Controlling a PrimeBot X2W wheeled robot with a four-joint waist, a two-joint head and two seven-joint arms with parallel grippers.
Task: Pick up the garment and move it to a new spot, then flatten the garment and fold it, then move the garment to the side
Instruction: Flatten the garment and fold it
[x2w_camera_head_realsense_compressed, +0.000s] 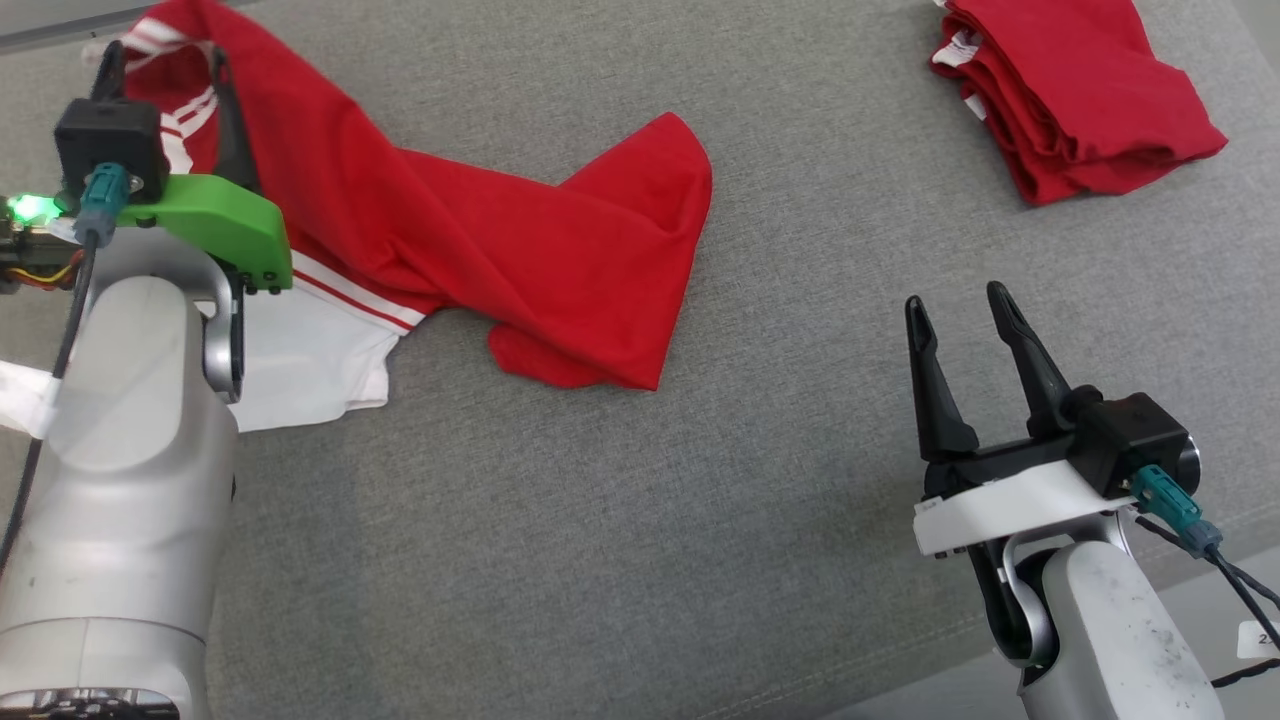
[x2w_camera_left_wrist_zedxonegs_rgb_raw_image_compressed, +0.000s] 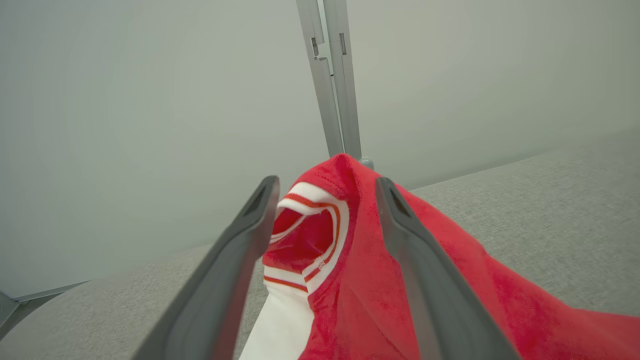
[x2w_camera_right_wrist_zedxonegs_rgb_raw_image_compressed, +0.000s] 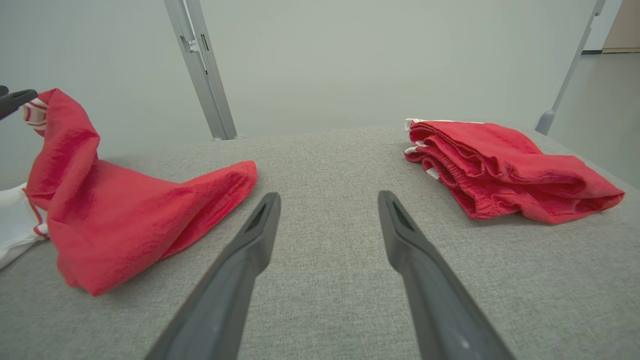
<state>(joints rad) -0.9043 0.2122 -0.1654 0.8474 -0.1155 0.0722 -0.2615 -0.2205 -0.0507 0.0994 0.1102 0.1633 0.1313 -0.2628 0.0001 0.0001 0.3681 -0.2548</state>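
Note:
The garment is red with white stripes and a white panel. It lies crumpled at the left of the grey cloth-covered table. Its far end rises in a peak between the fingers of my left gripper. In the left wrist view the striped collar of the garment sits between the jaws of that gripper, which stand apart, open. My right gripper hovers open and empty over bare table at the right, well clear of the garment. The right wrist view shows its fingers spread wide.
A second red garment, folded, lies at the far right corner, also visible from the right wrist. A grey metal post stands behind the table's far edge. Bare grey cloth stretches between the two garments.

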